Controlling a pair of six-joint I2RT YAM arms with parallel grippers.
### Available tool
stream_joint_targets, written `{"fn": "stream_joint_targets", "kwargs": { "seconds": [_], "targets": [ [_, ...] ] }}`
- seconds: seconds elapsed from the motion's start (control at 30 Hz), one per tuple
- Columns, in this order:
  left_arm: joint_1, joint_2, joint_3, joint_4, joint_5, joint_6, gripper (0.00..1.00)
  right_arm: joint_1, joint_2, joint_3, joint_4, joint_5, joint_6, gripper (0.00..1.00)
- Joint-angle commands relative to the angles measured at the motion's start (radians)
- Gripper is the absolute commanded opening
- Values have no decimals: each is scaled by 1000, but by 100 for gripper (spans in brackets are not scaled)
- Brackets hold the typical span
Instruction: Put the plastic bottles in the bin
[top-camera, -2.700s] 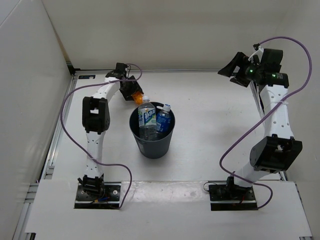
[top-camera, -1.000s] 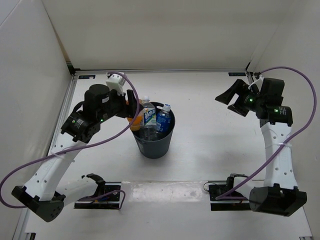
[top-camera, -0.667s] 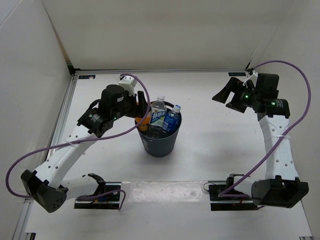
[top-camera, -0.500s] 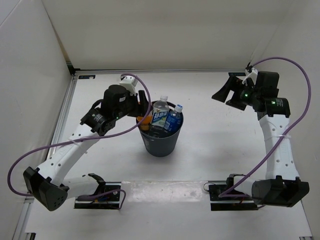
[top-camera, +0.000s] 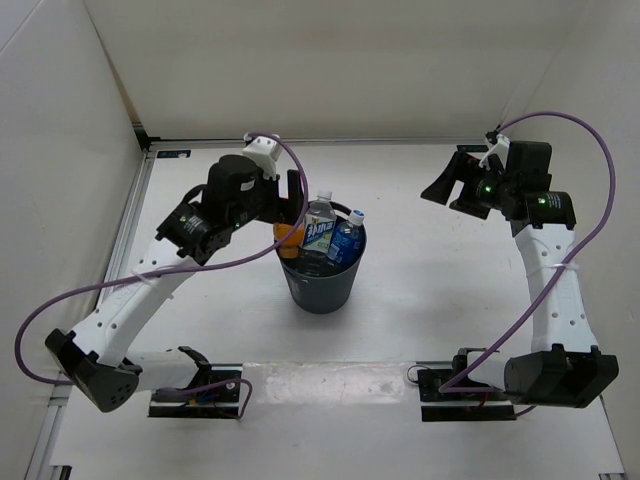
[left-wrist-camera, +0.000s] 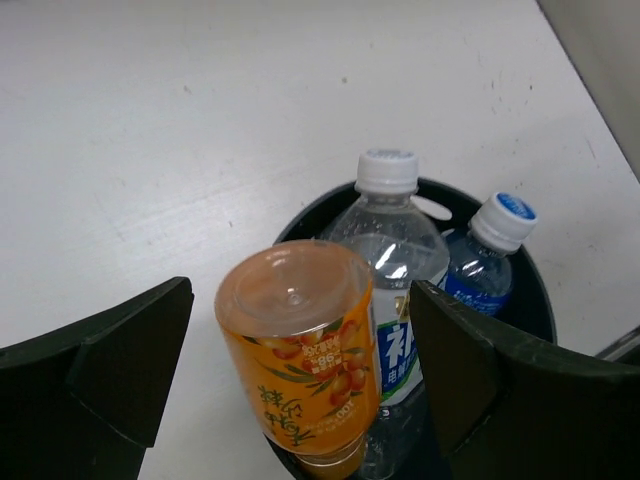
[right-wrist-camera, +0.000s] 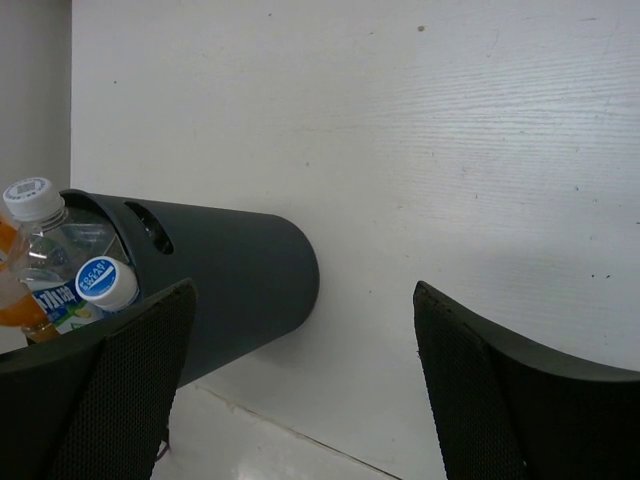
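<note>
The dark grey-blue bin (top-camera: 320, 285) stands mid-table. Two clear plastic bottles stand in it: one with a white-blue label (top-camera: 318, 228) and a blue-labelled one (top-camera: 346, 238). A short orange bottle (left-wrist-camera: 300, 350) sits upside down, neck inside the bin's left rim (left-wrist-camera: 530, 300), base up and sticking out above it. My left gripper (left-wrist-camera: 300, 290) hangs over it, open, with a gap on each side of the bottle. My right gripper (top-camera: 448, 185) is raised at the far right, open and empty, facing the bin (right-wrist-camera: 230, 280).
White walls close in the table at the back, left and right. A metal rail (top-camera: 130, 230) runs along the left edge. Purple cables loop from both arms.
The left arm carried the orange bottle right, over the bin, and its jaws opened, letting the bottle go neck-down. The bin shifted a little right. The right gripper moved a little toward the front.
</note>
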Motion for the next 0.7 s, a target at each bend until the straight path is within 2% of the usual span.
{"fn": "stream_joint_targets", "kwargs": {
  "seconds": [0.0,0.2,0.3,0.33,0.47,0.57,0.67],
  "targets": [
    [-7,-24,99,-30,-42,86,100,-6,-7,29,45,11,4,90],
    [-7,-33,203,-48,-105,132,100,-23,-11,12,64,21,47,90],
    [7,-61,241,-73,-232,177,100,-76,-12,-25,108,-33,93,90],
    [13,-67,240,-79,-347,181,100,-92,-12,-27,104,-18,134,90],
    [58,-156,120,-111,-470,209,100,-123,-32,-71,177,-76,179,90],
    [133,-217,8,-210,-623,38,100,-123,-52,-112,222,-113,197,90],
    [248,-271,-108,-237,-627,-58,100,-124,-55,-128,223,-95,222,90]
  ]
}}
